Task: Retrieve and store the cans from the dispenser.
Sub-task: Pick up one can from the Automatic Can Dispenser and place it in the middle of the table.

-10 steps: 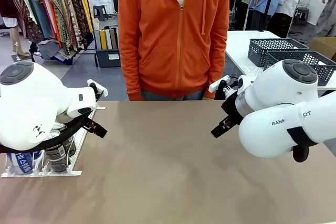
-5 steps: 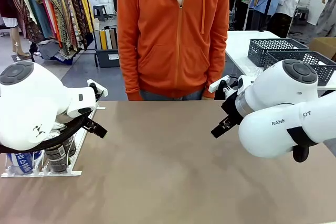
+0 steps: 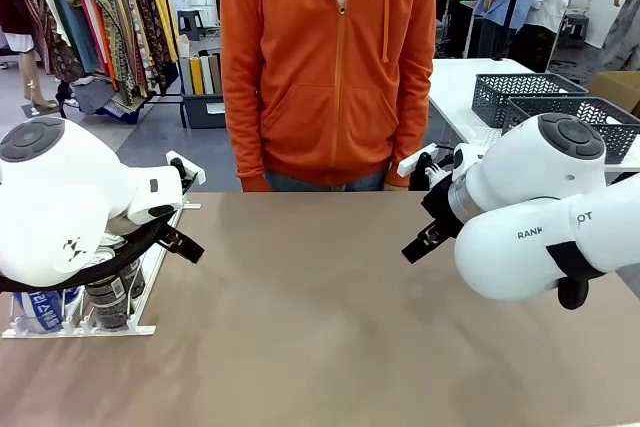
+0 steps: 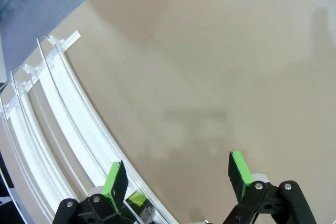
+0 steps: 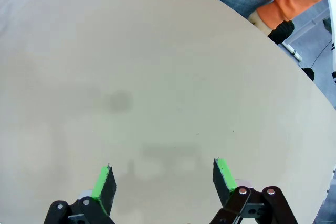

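The dispenser (image 3: pixel 82 330), a flat white rack of thin rails, lies at the table's left edge, mostly covered by my left arm. At its near end stand two dark cans (image 3: pixel 110 297) and blue cans (image 3: pixel 40 309). In the left wrist view my left gripper (image 4: pixel 177 174) hovers open over bare table, just right of the dispenser's curved rails (image 4: pixel 58 124), with nothing between the green pads. My right gripper (image 5: pixel 164 178) hangs open and empty above the table's right half.
A person in an orange hoodie (image 3: pixel 330 67) stands at the far edge of the table, with a hand (image 5: pixel 260 19) near it. Dark grey lattice baskets (image 3: pixel 525 92) sit on another table at the back right. Open tabletop (image 3: pixel 310 287) lies between the arms.
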`<state>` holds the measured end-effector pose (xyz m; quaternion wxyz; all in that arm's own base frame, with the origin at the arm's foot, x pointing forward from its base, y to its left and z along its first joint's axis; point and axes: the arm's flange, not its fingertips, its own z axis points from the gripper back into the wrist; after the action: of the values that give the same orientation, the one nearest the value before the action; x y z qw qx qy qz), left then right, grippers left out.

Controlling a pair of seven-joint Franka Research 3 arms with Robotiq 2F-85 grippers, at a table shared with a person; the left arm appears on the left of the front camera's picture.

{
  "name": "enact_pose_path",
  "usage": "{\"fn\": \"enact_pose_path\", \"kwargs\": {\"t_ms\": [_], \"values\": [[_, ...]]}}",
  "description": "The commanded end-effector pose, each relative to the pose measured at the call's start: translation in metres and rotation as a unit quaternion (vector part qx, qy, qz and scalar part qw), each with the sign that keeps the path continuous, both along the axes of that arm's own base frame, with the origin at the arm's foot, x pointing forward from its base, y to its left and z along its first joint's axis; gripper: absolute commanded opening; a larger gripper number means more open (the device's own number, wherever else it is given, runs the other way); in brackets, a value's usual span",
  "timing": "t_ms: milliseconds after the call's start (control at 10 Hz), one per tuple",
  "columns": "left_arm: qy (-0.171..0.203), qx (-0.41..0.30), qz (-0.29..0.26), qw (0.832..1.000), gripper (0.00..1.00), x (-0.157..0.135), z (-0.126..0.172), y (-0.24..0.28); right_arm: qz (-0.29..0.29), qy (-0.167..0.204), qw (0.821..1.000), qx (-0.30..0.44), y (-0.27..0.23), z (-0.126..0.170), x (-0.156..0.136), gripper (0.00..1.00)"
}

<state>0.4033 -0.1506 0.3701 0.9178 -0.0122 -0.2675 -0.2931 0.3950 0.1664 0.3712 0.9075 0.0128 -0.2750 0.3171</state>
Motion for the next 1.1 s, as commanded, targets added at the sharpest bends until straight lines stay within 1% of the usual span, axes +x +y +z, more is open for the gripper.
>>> {"fn": "enact_pose_path", "kwargs": {"t_ms": [0, 400, 500, 600, 700, 800, 900, 1000], "values": [[0.000, 0.000, 0.000, 1.000, 1.00, 0.000, 0.000, 0.000, 0.000, 0.000, 1.000, 0.000, 0.000, 0.000, 0.000, 1.00], [0.000, 0.000, 0.000, 1.000, 1.00, 0.000, 0.000, 0.000, 0.000, 0.000, 1.000, 0.000, 0.000, 0.000, 0.000, 1.00], [0.042, -0.034, -0.050, 0.997, 1.00, -0.010, 0.018, 0.000, 0.066, 0.089, 0.992, 0.059, -0.006, 0.011, -0.001, 1.00], [0.103, -0.080, -0.096, 0.987, 1.00, -0.021, 0.037, 0.003, 0.088, 0.152, 0.981, 0.084, -0.017, 0.019, -0.001, 1.00], [0.145, -0.127, -0.030, 0.981, 1.00, -0.028, 0.065, 0.004, 0.054, 0.205, 0.965, 0.156, -0.029, 0.032, -0.001, 1.00], [0.169, -0.207, -0.054, 0.962, 1.00, -0.034, 0.091, 0.015, 0.081, 0.253, 0.932, 0.246, -0.048, 0.049, -0.007, 1.00], [0.191, -0.258, -0.086, 0.943, 1.00, -0.044, 0.120, 0.040, 0.139, 0.288, 0.887, 0.334, -0.075, 0.072, -0.020, 1.00], [0.198, -0.320, -0.110, 0.920, 1.00, -0.061, 0.149, 0.074, 0.154, 0.294, 0.850, 0.410, -0.109, 0.091, -0.036, 1.00]]}}
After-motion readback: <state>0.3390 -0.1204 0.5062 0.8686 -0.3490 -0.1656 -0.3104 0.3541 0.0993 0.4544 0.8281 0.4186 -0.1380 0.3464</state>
